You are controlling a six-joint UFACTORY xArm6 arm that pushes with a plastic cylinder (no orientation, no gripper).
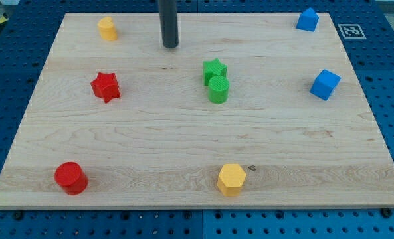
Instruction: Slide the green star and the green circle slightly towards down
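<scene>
The tool, a bare dark rod tip (171, 46) gripping nothing, stands up-left of the touching green plastic star (214, 69) and green plastic cylinder (218, 89) (star nearer), so an off-centre push could split them.

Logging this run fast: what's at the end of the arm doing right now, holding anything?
No claw here, only a rod. My tip rests on the board, holding nothing, touching no block, up and to the view's left of the green star and green circle.
</scene>
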